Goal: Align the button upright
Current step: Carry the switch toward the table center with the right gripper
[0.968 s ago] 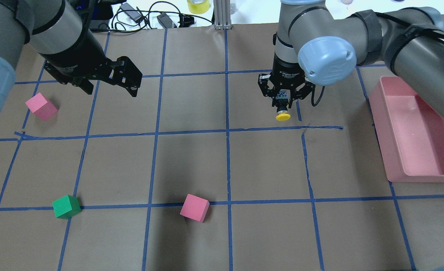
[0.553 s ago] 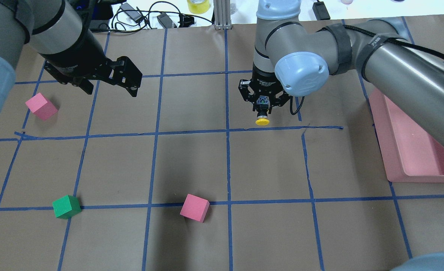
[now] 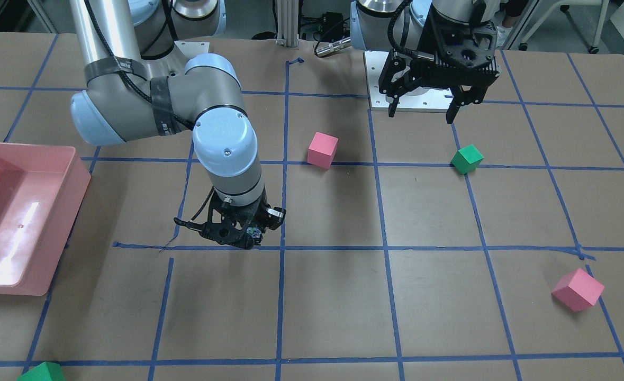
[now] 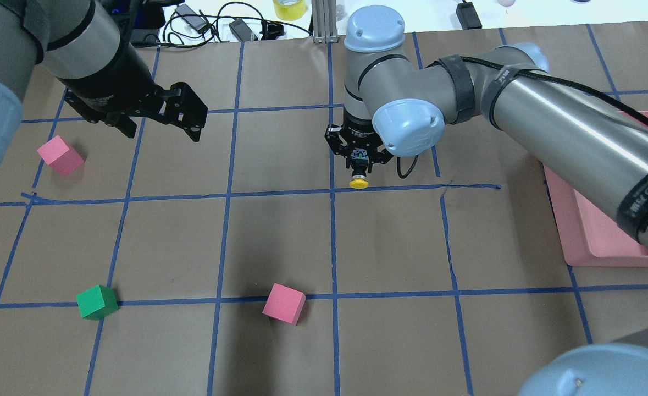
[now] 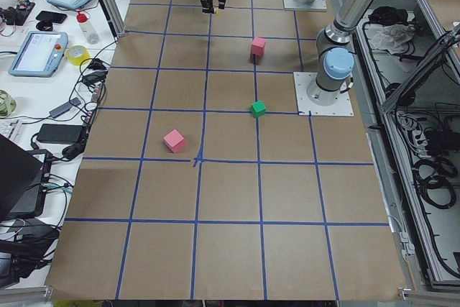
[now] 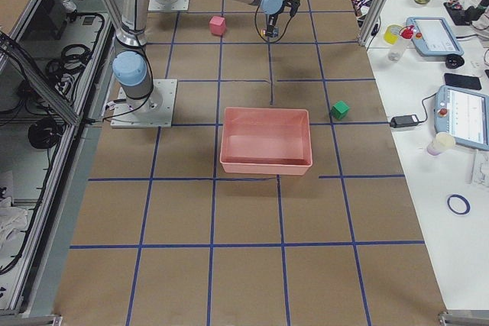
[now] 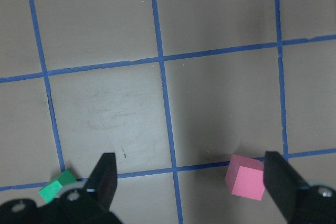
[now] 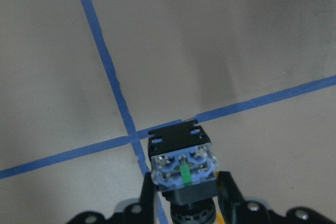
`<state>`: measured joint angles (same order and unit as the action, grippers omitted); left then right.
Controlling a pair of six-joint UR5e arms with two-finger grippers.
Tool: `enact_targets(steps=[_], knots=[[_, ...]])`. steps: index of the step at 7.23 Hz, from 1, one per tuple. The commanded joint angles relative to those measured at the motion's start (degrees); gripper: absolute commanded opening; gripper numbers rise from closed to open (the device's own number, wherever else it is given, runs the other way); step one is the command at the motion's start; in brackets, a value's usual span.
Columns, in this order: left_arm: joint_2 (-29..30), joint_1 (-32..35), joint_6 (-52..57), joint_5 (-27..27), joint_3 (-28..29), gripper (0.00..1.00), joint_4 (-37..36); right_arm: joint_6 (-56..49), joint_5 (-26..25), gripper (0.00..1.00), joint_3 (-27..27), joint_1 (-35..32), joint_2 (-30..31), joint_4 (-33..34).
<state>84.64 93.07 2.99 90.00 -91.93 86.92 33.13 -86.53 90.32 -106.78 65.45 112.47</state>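
Observation:
My right gripper (image 4: 359, 163) is shut on the button (image 4: 359, 181) and holds it close over a blue tape crossing. The yellow cap sticks out sideways below the fingers, toward the robot. In the right wrist view the silvery contact block (image 8: 182, 170) with a green mark sits between the two fingers (image 8: 149, 199). In the front-facing view the right gripper (image 3: 236, 236) hides most of the button. My left gripper (image 4: 161, 124) is open and empty above the table's far left; it also shows in the front-facing view (image 3: 423, 108) and the left wrist view (image 7: 191, 182).
A pink cube (image 4: 60, 155) lies at the far left, a green cube (image 4: 97, 302) at the near left and a pink cube (image 4: 284, 303) near the middle. A pink bin (image 4: 604, 236) stands on the right. Another green cube (image 3: 42, 372) lies at the far edge.
My right arm has moved to the left with the button in its gripper, close to the middle tape line. The left arm has not moved.

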Motion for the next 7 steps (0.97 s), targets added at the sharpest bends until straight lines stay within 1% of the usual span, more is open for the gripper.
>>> enact_targets(steps=[1, 7], knots=[[0.0, 0.0, 0.0, 0.0, 0.0, 1.00, 0.0, 2.0, 0.7, 0.00, -0.1, -1.2, -2.1, 3.4], [0.0, 0.0, 0.0, 0.0, -0.1, 1.00, 0.0, 1.2, 0.5, 0.00, 0.1, -1.9, -3.0, 4.2]])
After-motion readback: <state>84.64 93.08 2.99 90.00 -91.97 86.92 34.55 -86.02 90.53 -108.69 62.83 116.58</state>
